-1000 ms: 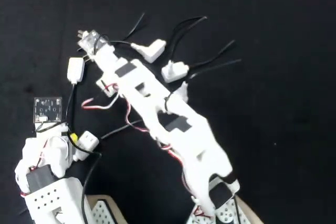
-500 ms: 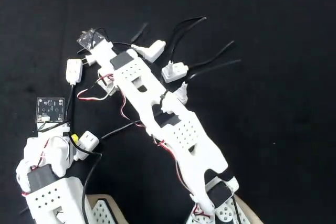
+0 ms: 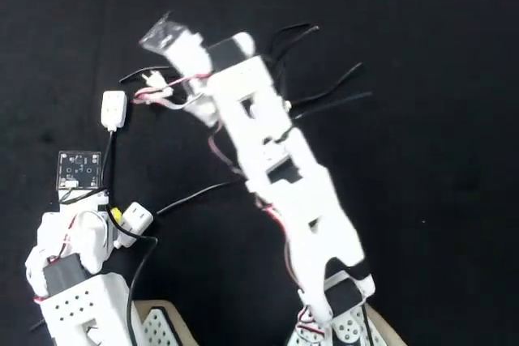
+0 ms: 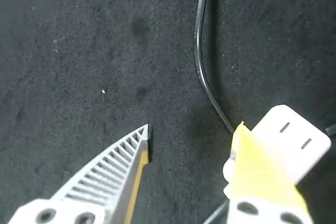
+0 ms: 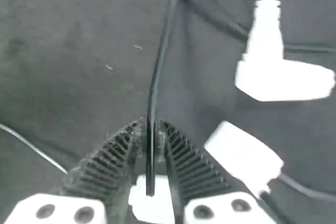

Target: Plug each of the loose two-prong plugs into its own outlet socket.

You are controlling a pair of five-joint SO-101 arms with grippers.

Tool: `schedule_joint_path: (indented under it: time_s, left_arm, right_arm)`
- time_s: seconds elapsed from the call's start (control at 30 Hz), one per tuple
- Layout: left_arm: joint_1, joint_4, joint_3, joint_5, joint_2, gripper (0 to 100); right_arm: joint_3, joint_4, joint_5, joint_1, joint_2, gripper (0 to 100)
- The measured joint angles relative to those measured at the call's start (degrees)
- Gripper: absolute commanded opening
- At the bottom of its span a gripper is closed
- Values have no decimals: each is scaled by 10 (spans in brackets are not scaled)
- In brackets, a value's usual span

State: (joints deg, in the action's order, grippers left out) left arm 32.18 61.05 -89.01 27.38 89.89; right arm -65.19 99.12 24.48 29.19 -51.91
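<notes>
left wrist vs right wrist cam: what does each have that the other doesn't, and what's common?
Left wrist: the left hand open, with a white two-slot socket next to its yellow finger.
Right wrist: the right hand shut on a black cable, with an angled white plug and a second white plug on the table.
Both: the black table cover and dark wiring; the left wrist's is a black lead by the socket.

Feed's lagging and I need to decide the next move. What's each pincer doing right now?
Left pincer: open, holding nothing.
Right pincer: closed on a black cable.
</notes>
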Motion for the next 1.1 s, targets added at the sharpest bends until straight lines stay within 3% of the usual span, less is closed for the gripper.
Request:
schedule_joint_path:
  time_s: [0.37,0.7,1.0,1.1]
  left_arm:
    - [0,-25,-16,0,0,249]
    - [0,-25,-16,0,0,249]
    - [0,-25,-16,0,0,249]
    - [0,-25,-19,0,0,249]
  right_arm:
    - [331,-12,64,-18,382,11]
    - [618,-153,68,8,688,11]
    - [903,-338,69,85,750,13]
    - [958,-420,69,106,747,71]
